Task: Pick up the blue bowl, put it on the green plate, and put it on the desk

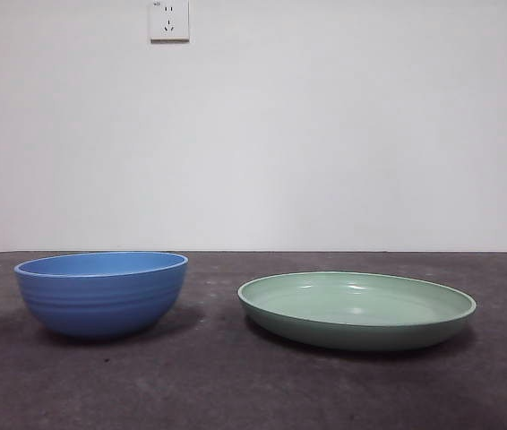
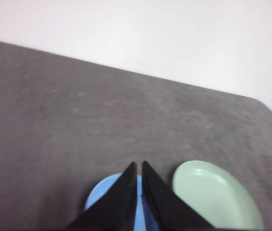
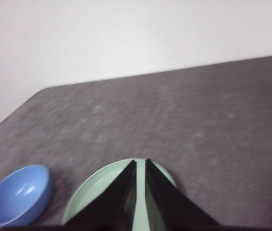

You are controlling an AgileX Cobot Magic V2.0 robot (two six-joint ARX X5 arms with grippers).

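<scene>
The blue bowl (image 1: 101, 291) stands upright on the desk (image 1: 236, 376) at the left of the front view, with faint ribs on its outer wall. To its right, a small gap away, lies the pale green plate (image 1: 356, 307), empty. Neither arm shows in the front view. In the left wrist view my left gripper (image 2: 137, 166) hangs above the blue bowl (image 2: 100, 192), jaws nearly together with nothing between them, the green plate (image 2: 213, 195) beside. My right gripper (image 3: 140, 163) hovers over the green plate (image 3: 95, 190), jaws likewise nearly closed and empty, the blue bowl (image 3: 18, 195) off to one side.
A white wall rises behind the desk, with a power socket (image 1: 169, 20) high up. The desk's far edge (image 2: 126, 72) runs along that wall, and dark speckled tabletop stretches around both dishes.
</scene>
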